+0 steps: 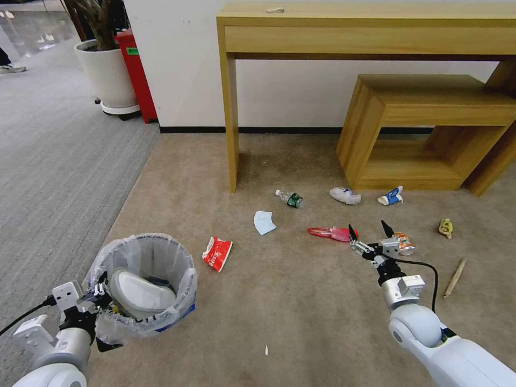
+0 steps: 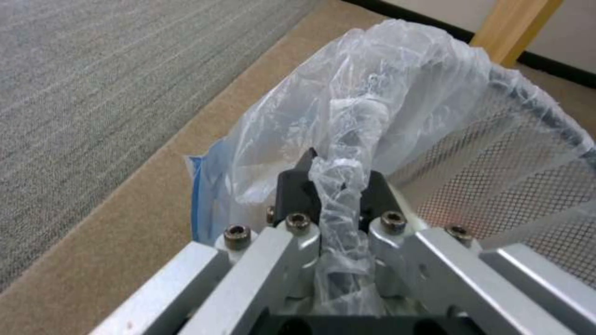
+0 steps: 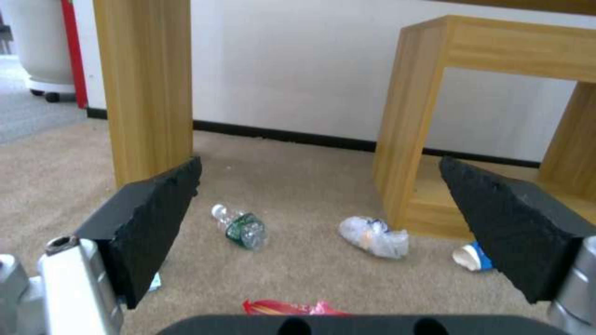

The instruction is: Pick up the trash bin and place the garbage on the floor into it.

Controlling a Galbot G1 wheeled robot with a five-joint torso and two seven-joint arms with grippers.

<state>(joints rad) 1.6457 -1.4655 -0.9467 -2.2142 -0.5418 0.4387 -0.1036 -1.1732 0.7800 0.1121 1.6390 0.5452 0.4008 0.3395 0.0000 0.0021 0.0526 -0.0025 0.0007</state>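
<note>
lying litter on beige carpet, wooden desk

1 bin, 2 red wrappers, 1 bottle.

Open floor lies between the bin and right end effector; beyond, the counter leg and low shelf block passage.

Beige carpet, red wrapper, pale blue mask, translucent white-lined trash bin, black-tipped right claw
</note>
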